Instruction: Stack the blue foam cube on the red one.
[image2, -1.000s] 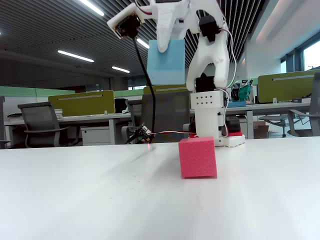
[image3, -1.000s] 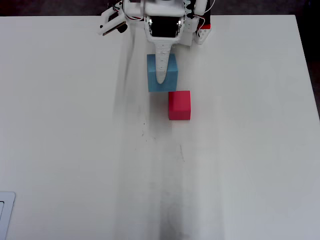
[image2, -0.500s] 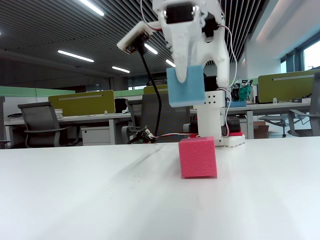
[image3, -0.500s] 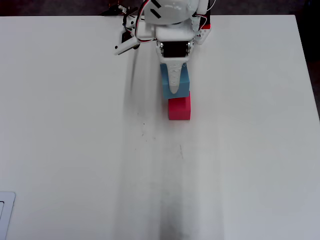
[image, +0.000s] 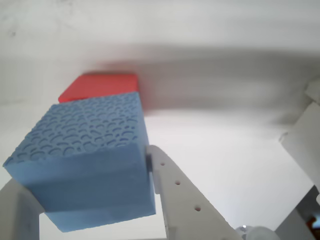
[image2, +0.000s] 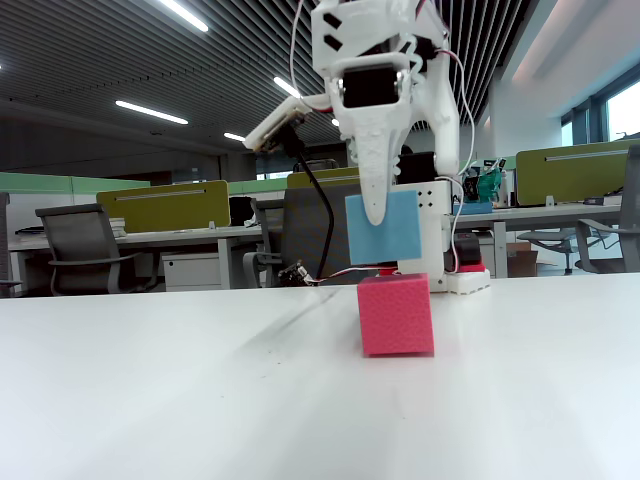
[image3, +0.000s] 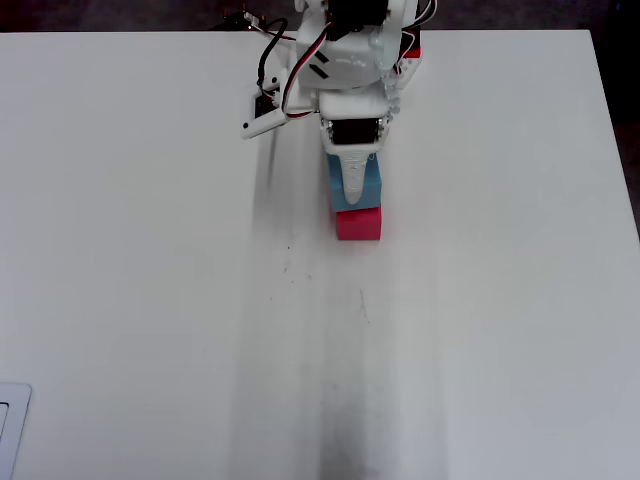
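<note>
One pinkish-red cube (image2: 396, 316) sits nearest you on the white bench (image2: 200, 400). Just above it, not touching and slightly toward the arm's base (image2: 437, 255), your claw (image2: 374, 214) pinches the blue foam cube (image2: 384, 226) between its white fingers (image: 177, 195). Behind the base you see office desks.

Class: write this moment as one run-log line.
gripper: shut on blue foam cube | cube: airborne, above red cube, not touching | stack: not yet done
</note>
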